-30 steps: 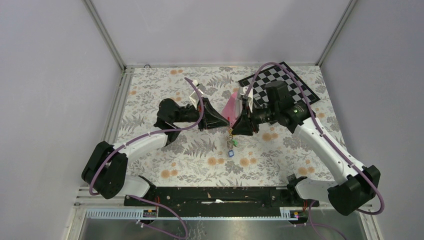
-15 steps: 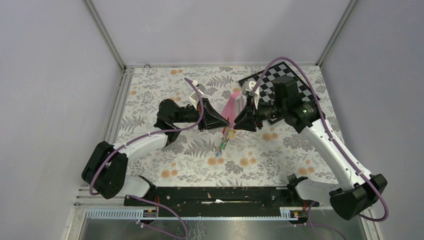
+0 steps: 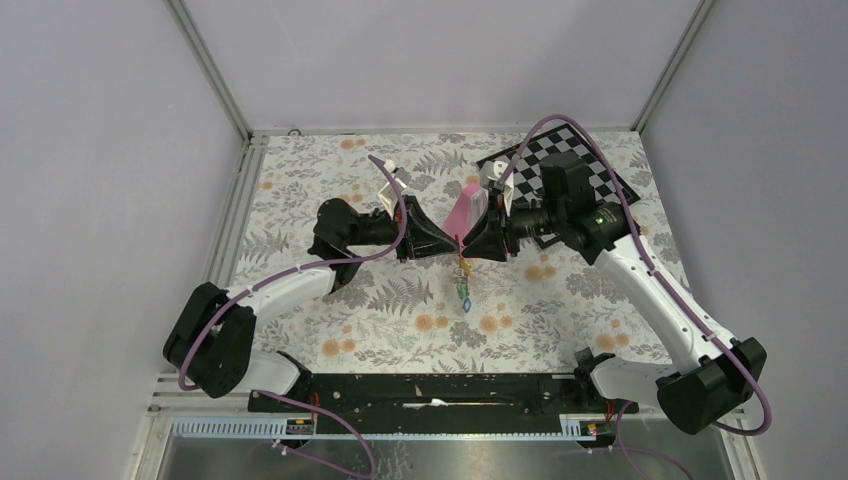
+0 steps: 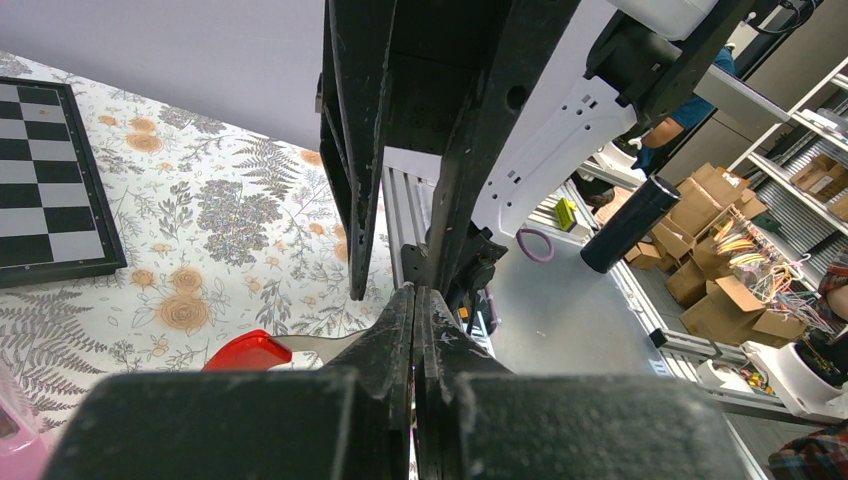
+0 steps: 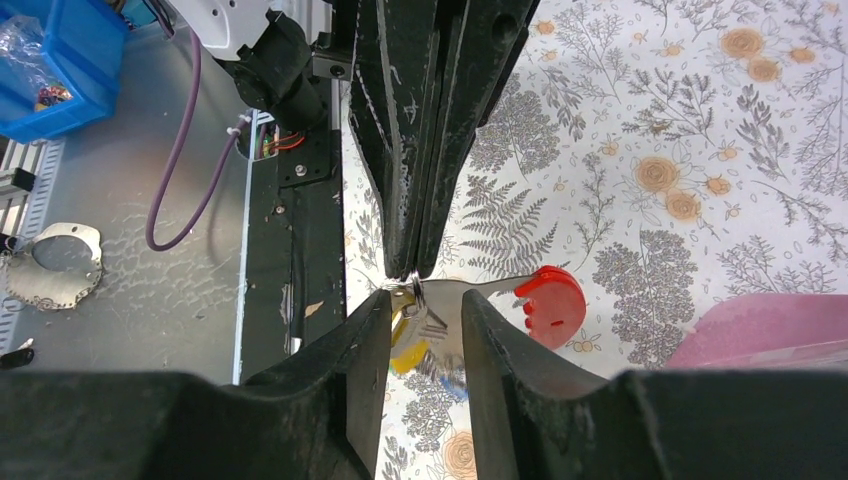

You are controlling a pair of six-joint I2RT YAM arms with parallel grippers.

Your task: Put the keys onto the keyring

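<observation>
Two arms of mine reach in over the flowered table (image 3: 300,200) and meet nose to nose above its middle, with the black-and-white checkerboard (image 3: 615,180) lying flat at the far right corner behind my right arm. The pink metronome-shaped pyramid (image 3: 466,208) stands just behind the spot where the two grippers meet. My left gripper (image 3: 455,243) has its fingers pressed flat together, no gap between them in the left wrist view, and their tips pinch the grey metal side of the keyring (image 5: 545,305). The keyring is held up off the table between the two grippers, its red end sticking out to one side. My right gripper (image 3: 468,245) faces the left one tip to tip with its fingers part-way apart. In the right wrist view a yellow-headed key and a silver blade show in that gap, right beside one finger, but I cannot tell whether the pads press on them. From above, the keys (image 3: 464,285) hang in a short string straight below the meeting point, a yellowish one uppermost and a green and blue one lowest.
</observation>
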